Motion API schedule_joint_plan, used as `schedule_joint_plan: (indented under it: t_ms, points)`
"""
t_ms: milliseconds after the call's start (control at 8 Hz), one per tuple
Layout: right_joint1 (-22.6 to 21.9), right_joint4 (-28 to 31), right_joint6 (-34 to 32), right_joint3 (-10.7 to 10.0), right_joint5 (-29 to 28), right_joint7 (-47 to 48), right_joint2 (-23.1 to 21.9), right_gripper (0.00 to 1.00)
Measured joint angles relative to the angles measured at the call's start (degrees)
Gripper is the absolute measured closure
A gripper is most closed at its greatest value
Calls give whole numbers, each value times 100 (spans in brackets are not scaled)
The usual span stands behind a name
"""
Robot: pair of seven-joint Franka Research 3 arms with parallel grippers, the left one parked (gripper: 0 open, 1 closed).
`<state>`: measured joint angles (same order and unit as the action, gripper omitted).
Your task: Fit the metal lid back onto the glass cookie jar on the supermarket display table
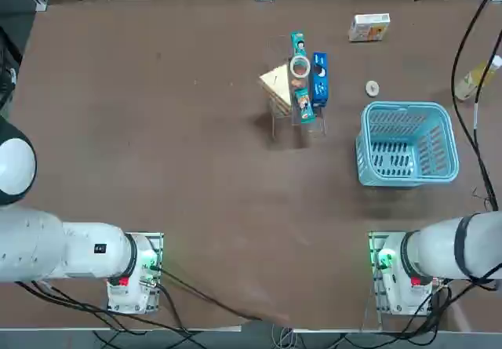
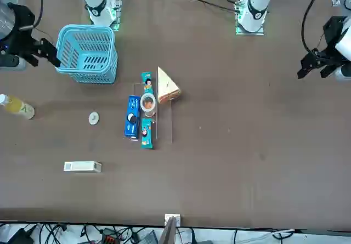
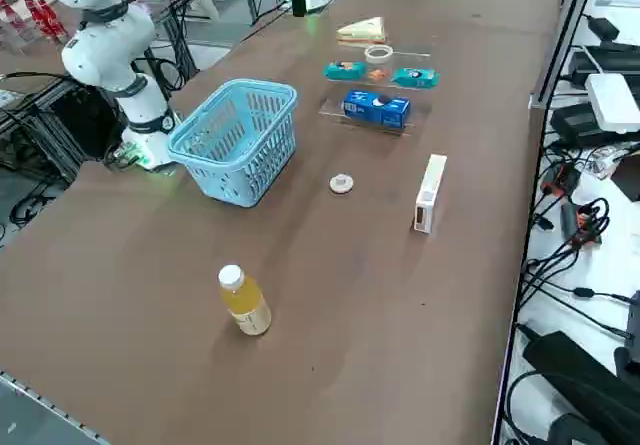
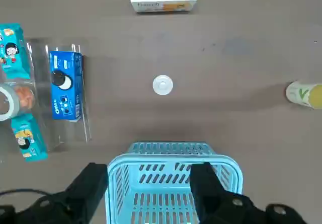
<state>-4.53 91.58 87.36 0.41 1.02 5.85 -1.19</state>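
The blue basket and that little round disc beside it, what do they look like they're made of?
The blue basket looks like moulded plastic: one even light-blue colour, thin slotted walls, a smooth matte rim. The metal lid is a pale silvery-grey disc with a soft sheen and a small raised centre, which suggests metal, though light plastic can't be ruled out by look alone. The right gripper hangs open off to the side of the basket.
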Motion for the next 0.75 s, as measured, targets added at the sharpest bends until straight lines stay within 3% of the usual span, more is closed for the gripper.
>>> schedule_joint_plan:
  t_ms: [500,750]
  points:
    - [66,10,-34,-69,-92,-4,90,0]
    - [73,91,347,-69,-122,-3,561,0]
